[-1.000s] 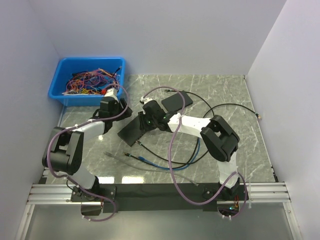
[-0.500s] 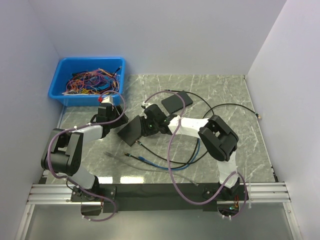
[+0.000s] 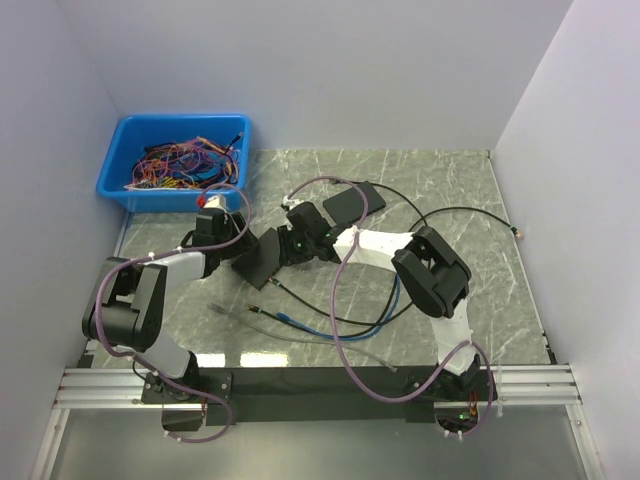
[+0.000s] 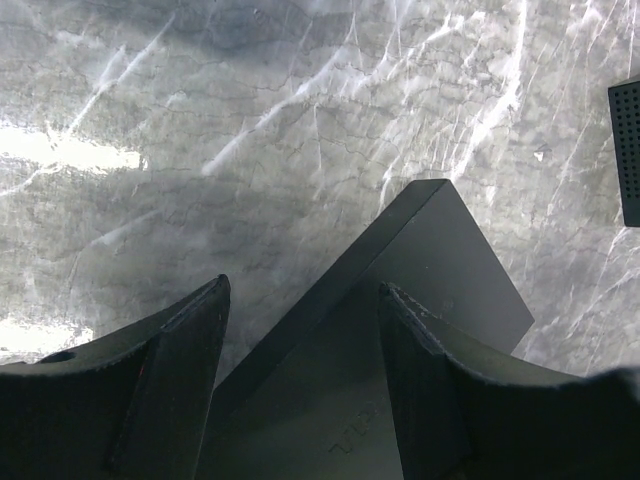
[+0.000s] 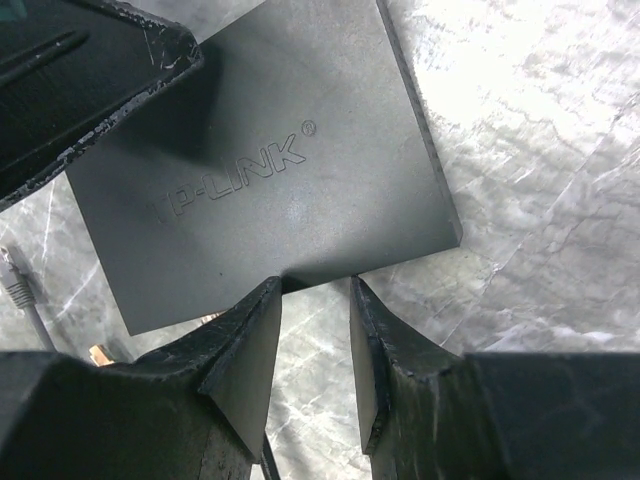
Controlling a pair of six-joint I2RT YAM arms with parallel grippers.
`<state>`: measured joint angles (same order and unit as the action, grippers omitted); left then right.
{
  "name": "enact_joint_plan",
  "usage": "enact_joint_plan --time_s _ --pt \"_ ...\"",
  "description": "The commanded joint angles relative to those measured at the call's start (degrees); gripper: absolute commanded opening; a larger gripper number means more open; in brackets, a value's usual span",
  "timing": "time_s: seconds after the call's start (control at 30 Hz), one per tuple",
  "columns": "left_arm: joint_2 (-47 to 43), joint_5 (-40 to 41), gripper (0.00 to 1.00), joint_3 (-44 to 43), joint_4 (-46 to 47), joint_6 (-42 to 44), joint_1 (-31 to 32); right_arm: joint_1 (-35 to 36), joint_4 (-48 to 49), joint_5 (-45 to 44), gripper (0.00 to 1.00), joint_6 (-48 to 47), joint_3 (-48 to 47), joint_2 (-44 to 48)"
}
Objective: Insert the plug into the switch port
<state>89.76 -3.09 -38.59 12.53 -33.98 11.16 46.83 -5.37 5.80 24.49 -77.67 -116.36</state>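
Note:
The black TP-LINK switch [image 3: 260, 260] lies flat on the marble between my two grippers; its ports do not show. My left gripper [image 3: 243, 246] is at its far-left corner, jaws open astride that corner [image 4: 300, 290], with the switch [image 4: 420, 260] running under the right finger [image 4: 425, 380]. My right gripper [image 3: 284, 250] is on the opposite side, open, its fingertips [image 5: 268, 300] against the switch's [image 5: 270, 160] edge with only marble between them. A grey cable's clear plug [image 5: 14, 272] lies on the table beside the switch.
A second black box [image 3: 352, 203] lies behind the right arm. Black, blue and grey cables [image 3: 330, 322] loop over the near middle of the table. A blue bin [image 3: 130, 185] of coloured wires stands at the back left. Another plug end [image 3: 518, 231] lies far right.
The left gripper has come down from near the bin onto the switch's corner. The right gripper and the switch have shifted slightly left.

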Motion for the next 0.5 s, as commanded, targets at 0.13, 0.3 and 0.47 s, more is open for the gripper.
enact_joint_plan --time_s 0.13,0.3,0.47 --pt "-2.13 1.24 0.66 1.06 0.21 -0.39 -0.52 1.77 2.46 -5.71 0.41 -7.42 1.72 7.87" --pt "-4.15 0.82 0.66 2.64 1.87 -0.3 -1.49 7.73 2.82 -10.36 0.43 -12.88 5.5 14.57" --pt "-5.82 -2.0 0.66 5.36 5.12 -1.18 -3.51 13.37 3.87 -9.67 0.45 -16.32 9.55 18.09"
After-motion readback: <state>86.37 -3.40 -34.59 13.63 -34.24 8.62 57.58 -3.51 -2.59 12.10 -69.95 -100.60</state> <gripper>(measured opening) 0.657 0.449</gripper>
